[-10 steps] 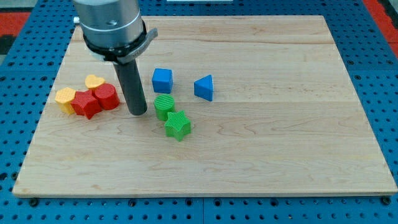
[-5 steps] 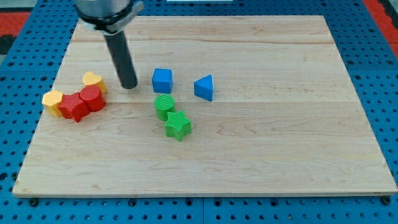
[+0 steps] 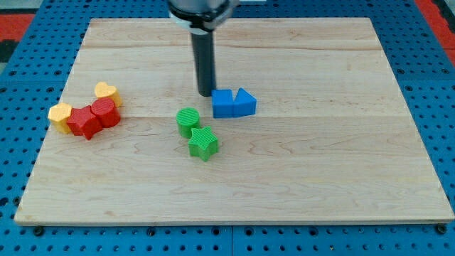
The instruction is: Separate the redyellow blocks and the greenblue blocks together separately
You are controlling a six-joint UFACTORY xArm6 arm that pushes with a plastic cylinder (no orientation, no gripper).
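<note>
My tip [image 3: 206, 93] rests on the board just left of and above the blue cube [image 3: 223, 104], close to it or touching. The blue cube presses against the blue triangular block [image 3: 245, 102] on its right. A green cylinder [image 3: 188, 120] and a green star-shaped block [image 3: 203, 144] sit touching each other below and left of the blue pair. At the view's left a yellow heart-shaped block [image 3: 107, 92], a red cylinder [image 3: 106, 112], a red star-shaped block [image 3: 85, 122] and a yellow block [image 3: 60, 115] form one tight cluster.
The wooden board [image 3: 320, 163] lies on a blue pegboard surface [image 3: 441, 107]. The arm's grey body [image 3: 199, 8] enters from the view's top, above the blue blocks.
My tip moved right from beside the red and yellow cluster, past the blue cube's old spot. The blue cube slid right and met the blue triangular block. The triangular block moved a little right too, and the red blocks and the yellow block beside them had shifted left earlier; the green blocks stayed put.
</note>
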